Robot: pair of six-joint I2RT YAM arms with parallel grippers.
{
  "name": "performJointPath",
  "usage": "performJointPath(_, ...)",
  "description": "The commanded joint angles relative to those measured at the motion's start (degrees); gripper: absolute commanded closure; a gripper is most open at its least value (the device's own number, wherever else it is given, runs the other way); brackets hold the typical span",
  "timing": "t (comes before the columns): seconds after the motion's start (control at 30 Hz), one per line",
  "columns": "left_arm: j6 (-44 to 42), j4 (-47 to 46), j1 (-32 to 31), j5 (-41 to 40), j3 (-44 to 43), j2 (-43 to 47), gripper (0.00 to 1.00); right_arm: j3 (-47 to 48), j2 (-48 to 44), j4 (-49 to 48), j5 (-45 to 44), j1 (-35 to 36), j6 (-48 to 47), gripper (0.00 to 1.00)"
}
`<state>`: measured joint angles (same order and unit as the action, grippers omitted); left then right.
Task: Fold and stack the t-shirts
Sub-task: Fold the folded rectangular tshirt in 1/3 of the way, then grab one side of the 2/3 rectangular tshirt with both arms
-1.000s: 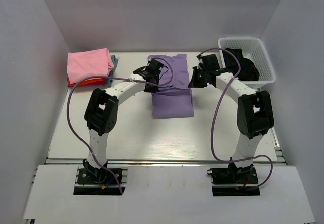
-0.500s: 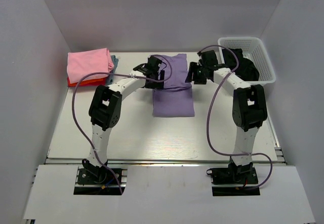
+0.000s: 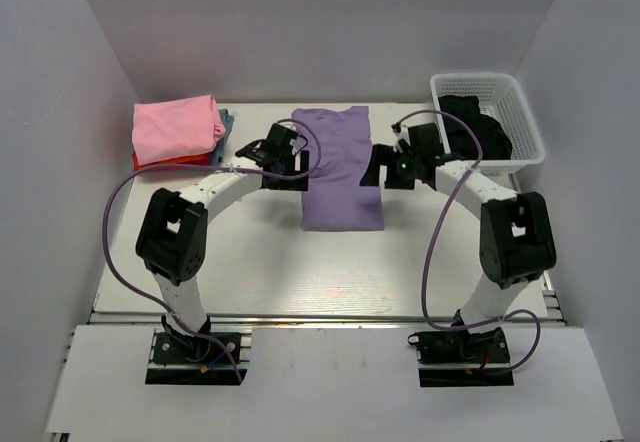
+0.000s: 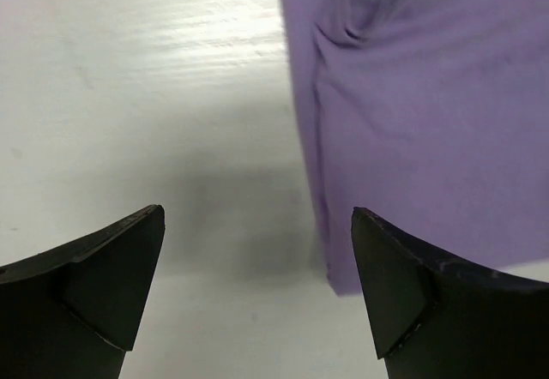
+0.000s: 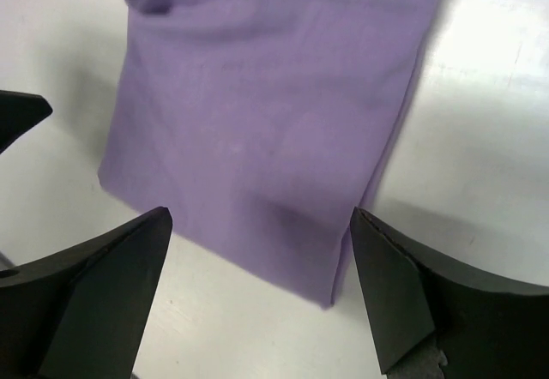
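A lavender t-shirt (image 3: 341,170) lies flat at the table's middle, folded into a long narrow strip. My left gripper (image 3: 291,161) hovers open just off its left edge. In the left wrist view the shirt (image 4: 429,113) fills the right side, and only bare table lies between the fingers of that gripper (image 4: 257,289). My right gripper (image 3: 384,169) stands open at the strip's right edge. In its own view this gripper (image 5: 262,289) is above a corner of the shirt (image 5: 266,130) and holds nothing. A folded stack sits at the back left, pink (image 3: 177,128) on top, over grey-blue (image 3: 227,121) and red (image 3: 160,163).
A white lattice basket (image 3: 478,79) at the back right holds dark clothing (image 3: 482,134), close to the right arm's elbow. White walls enclose the table on the left, back and right.
Both grippers have opened and let go of the lavender shirt. They have moved only a little and are still at its two side edges, and the shirt now lies flat.
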<state>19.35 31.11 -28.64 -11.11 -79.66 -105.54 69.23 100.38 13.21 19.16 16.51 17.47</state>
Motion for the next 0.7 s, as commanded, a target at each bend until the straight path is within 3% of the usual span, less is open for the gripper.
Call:
performJointPath(0.0,-0.37,-2.9,-1.33,9.86,3.36,3.06,0.0,-6.73,-5.01,-4.15,3.08,-0.25,1.42,0.1)
performJointPath(0.2,1.65,-7.64,-1.94,16.38,12.5,3.06,0.15,-16.93,-11.17,-4.51,-1.57,-0.6,3.27,0.1)
performJointPath(0.27,2.27,-8.34,-2.55,16.39,13.04,3.06,0.15,-17.46,-10.21,-4.6,-1.05,-0.96,3.53,0.1)
performJointPath(0.47,3.5,-8.88,-4.22,16.39,14.88,2.53,0.28,-18.95,-7.92,-3.54,1.57,-0.61,2.92,0.1)
performJointPath(0.67,4.64,-5.89,-5.37,12.78,16.63,0.68,0.41,-22.12,-6.6,-6.27,4.04,-0.61,3.71,0.18)
